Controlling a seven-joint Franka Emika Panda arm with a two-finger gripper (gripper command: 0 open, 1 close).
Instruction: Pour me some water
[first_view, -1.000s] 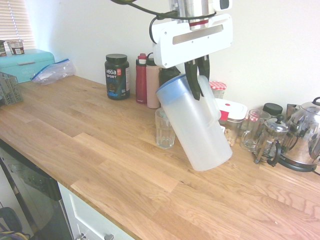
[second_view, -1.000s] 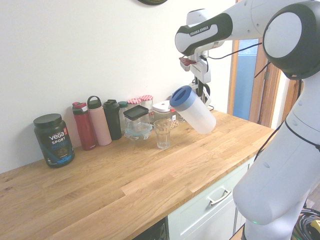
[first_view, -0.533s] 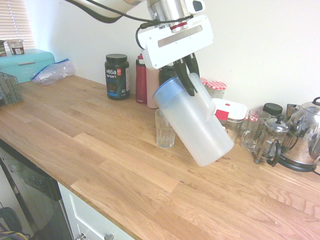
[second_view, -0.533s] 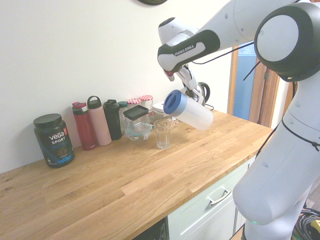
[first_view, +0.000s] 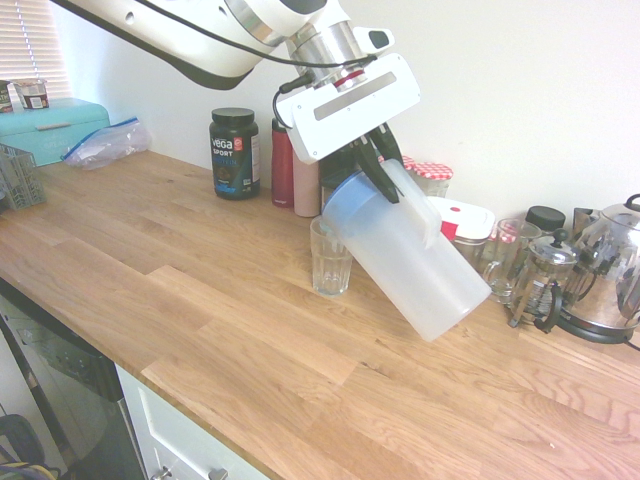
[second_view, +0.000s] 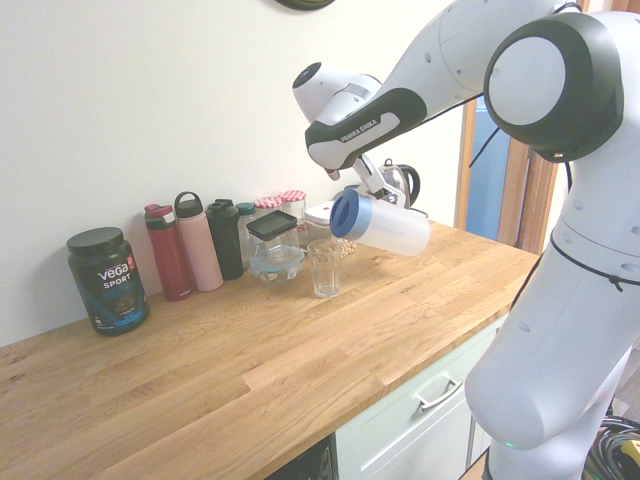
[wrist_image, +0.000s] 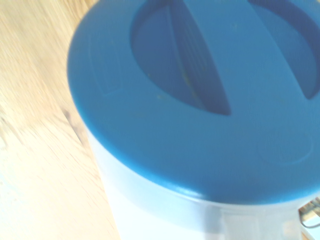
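A translucent white pitcher (first_view: 412, 268) with a blue lid (first_view: 345, 196) hangs tilted steeply over the wooden counter (first_view: 200, 300). Its lid end points up and sideways toward a clear ribbed glass (first_view: 330, 258) that stands upright on the counter. My gripper (first_view: 384, 168) is shut on the pitcher's handle, just above the lid. In the second exterior view the pitcher (second_view: 392, 226) lies close to horizontal, its lid right above and beside the glass (second_view: 325, 268). The blue lid (wrist_image: 200, 100) fills the wrist view. I see no water stream, and the glass looks empty.
Along the wall stand a black Vega tub (first_view: 235, 152), a red bottle (first_view: 283, 158), a pink bottle (first_view: 304, 170), jars, a red-and-white lidded container (first_view: 462, 222), a French press (first_view: 545, 282) and a kettle (first_view: 612, 272). A teal box (first_view: 50, 125) sits far left.
The arm has swung toward the glass and turned the pitcher further over. Its lid end has dropped close to the glass rim while its base has lifted toward level.
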